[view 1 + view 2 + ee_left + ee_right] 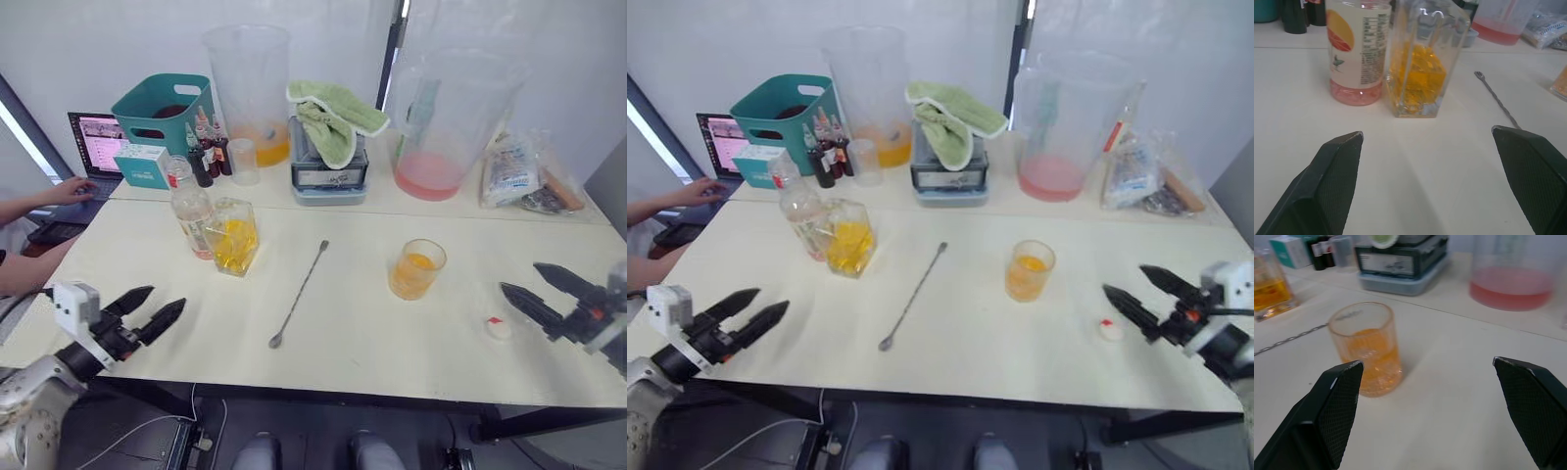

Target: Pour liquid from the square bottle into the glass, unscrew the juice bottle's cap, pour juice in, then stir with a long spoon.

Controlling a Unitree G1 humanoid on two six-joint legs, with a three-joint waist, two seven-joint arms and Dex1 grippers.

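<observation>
Left eye view has the glass (416, 268) standing upright on the cream counter (372, 333), about half full of orange liquid, so I'll place everything off that. The long spoon (299, 294) lies flat on the counter to the robot's left of the glass, well apart from it, bowl end nearer the robot. Further left past the spoon stands the square bottle (235, 236) with yellow-orange liquid in it, and the juice bottle (190, 207) is just beside that on its far-left side, close enough that I can't tell if they touch. The juice bottle's neck looks open, no top on it. The cap (499, 328) sits on the counter to the right of the glass and a bit nearer the robot, white with a red mark.

The right gripper (535, 290) hovers just right of the cap, fingers spread wide, nothing between them. The left gripper (149, 309) is way off to the left of the glass, low near the counter's front edge, fingers also spread apart and holding nothing.
</observation>
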